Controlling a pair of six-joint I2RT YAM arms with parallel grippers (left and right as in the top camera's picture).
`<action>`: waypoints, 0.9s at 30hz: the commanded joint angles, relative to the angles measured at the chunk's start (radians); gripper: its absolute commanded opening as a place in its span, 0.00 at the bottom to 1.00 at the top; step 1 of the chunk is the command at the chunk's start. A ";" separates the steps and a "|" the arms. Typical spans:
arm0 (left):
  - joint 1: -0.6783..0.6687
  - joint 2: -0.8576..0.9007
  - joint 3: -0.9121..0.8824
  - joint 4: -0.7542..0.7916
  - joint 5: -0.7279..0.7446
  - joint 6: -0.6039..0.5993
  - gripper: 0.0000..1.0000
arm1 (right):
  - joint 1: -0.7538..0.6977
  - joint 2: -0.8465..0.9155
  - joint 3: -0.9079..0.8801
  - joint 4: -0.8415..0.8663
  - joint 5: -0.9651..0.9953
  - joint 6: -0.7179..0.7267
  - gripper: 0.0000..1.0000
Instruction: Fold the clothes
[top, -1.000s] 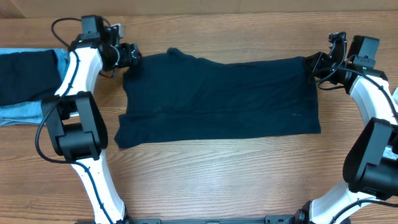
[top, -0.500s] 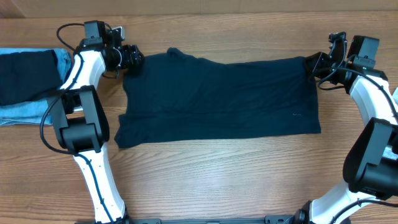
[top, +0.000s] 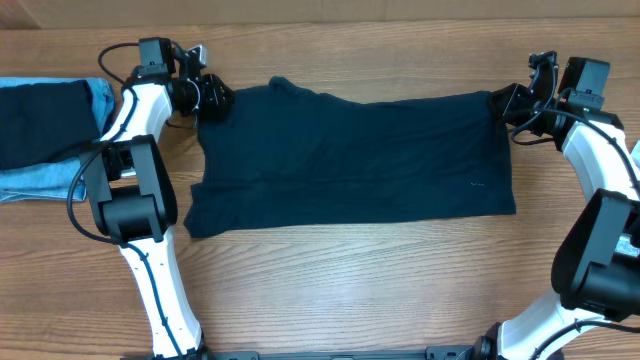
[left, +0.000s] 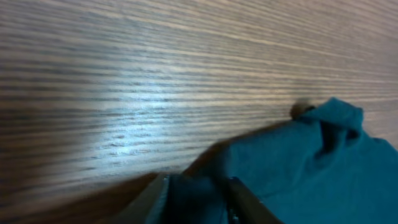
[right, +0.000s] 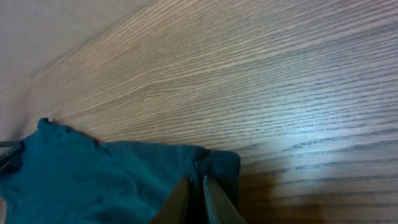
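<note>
Both my arms reach to the far edge of the table (top: 350, 290), one at each upper corner of the navy shirt (top: 350, 155), which lies spread flat across the middle. My left gripper (top: 212, 97) sits low at the shirt's left shoulder; the left wrist view shows its fingers (left: 239, 199) drawn close with a fold of dark cloth between them. My right gripper (top: 500, 103) is at the opposite corner, its fingers (right: 214, 202) pinched nearly together on the hem. To my left, apart from the shirt, a dark navy piece (top: 40, 120) rests on light blue denim (top: 40, 180).

Since a second ago, my left arm has edged in from just beside the shoulder onto the cloth, and its fingers have narrowed. My right arm and the shirt have not moved.
</note>
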 joint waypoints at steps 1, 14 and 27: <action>-0.018 0.043 -0.011 -0.036 0.019 -0.008 0.23 | -0.001 -0.024 0.019 0.006 0.009 -0.010 0.09; 0.024 -0.105 0.016 -0.056 0.002 0.016 0.15 | -0.005 -0.024 0.019 -0.017 0.009 -0.014 0.08; 0.022 -0.152 0.016 -0.247 0.003 0.088 0.15 | -0.005 -0.029 0.019 -0.162 0.068 -0.021 0.04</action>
